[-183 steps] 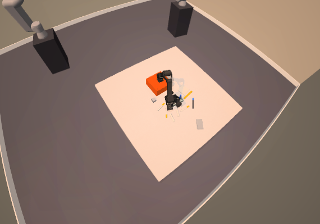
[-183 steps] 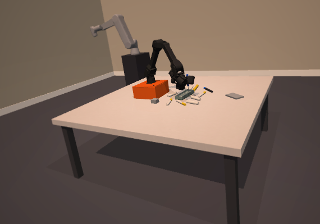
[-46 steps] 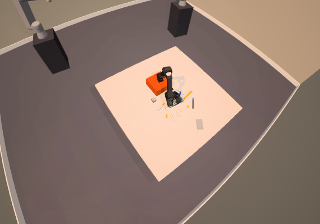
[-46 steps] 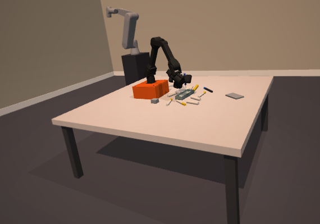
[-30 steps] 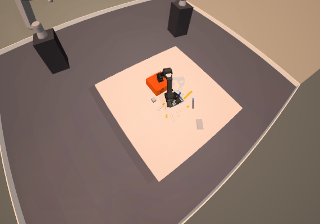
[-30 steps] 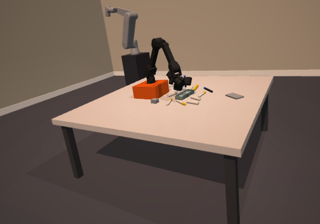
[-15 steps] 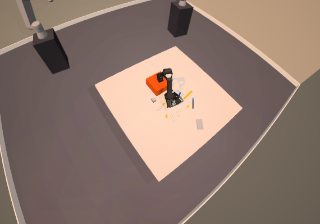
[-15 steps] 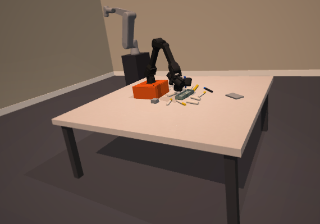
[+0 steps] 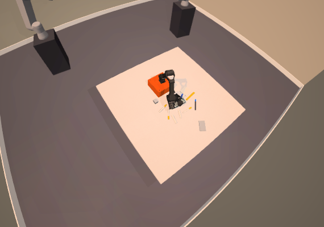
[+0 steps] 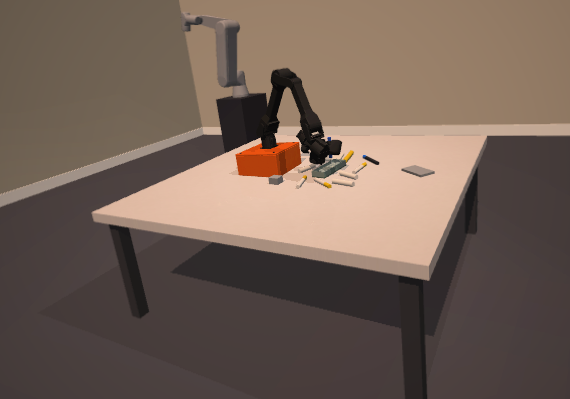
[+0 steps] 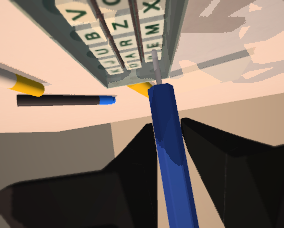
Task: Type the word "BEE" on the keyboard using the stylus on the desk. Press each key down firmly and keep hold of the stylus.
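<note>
My gripper (image 11: 166, 127) (image 10: 320, 150) (image 9: 174, 103) is shut on the blue stylus (image 11: 169, 145), which runs up between the two dark fingers in the wrist view. Its thin grey tip (image 11: 157, 65) points at the keyboard (image 11: 115, 45) (image 10: 327, 168) (image 9: 177, 104) and sits at the near end of the key row that holds M and E, at or right beside the E key (image 11: 151, 46). I cannot tell whether the key is pressed down. The B key (image 11: 92, 36) is in the row further left. The keyboard lies on the table just in front of the arm's orange base (image 10: 267, 158) (image 9: 156, 85).
A black pen with a blue end (image 11: 65, 100) (image 10: 370, 159) (image 9: 195, 104) lies beside the keyboard. Several white and yellow markers (image 10: 344, 182) (image 11: 25, 85) are scattered around it. A small grey cube (image 10: 275, 179) and a flat grey pad (image 10: 418, 171) (image 9: 202, 126) also lie on the table (image 10: 300, 233).
</note>
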### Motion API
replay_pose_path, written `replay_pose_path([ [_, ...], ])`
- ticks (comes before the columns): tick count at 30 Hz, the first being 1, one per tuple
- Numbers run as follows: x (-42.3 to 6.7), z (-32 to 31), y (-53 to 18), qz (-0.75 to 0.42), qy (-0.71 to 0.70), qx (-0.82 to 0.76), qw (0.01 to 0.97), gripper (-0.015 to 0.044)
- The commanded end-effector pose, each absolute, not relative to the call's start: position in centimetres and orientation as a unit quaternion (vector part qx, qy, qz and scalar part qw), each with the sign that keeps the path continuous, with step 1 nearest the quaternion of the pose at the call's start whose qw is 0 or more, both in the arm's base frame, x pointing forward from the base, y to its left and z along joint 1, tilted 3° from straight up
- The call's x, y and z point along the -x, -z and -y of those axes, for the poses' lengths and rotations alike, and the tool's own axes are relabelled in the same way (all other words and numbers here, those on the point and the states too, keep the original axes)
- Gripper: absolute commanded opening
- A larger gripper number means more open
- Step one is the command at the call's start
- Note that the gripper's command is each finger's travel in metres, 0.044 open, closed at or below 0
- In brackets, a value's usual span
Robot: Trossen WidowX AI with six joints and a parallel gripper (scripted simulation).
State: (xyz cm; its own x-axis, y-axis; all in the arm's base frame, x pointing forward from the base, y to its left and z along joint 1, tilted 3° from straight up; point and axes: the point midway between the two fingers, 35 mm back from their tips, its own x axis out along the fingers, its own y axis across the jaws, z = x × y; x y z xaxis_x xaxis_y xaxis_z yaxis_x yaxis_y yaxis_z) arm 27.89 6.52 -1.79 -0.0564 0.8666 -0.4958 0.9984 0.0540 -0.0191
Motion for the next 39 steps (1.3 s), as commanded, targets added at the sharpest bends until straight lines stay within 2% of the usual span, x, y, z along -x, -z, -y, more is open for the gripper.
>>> replay_pose_path([
  [1,-27.9,-6.5,2.1,-0.703,0.184,-0.664,0.178,0.0081],
  [24,-27.9,-6.5,2.4,-0.703,0.184,-0.664,0.178,0.0081],
  [39,-28.0,-6.5,-1.3,-0.703,0.184,-0.664,0.178,0.0081],
])
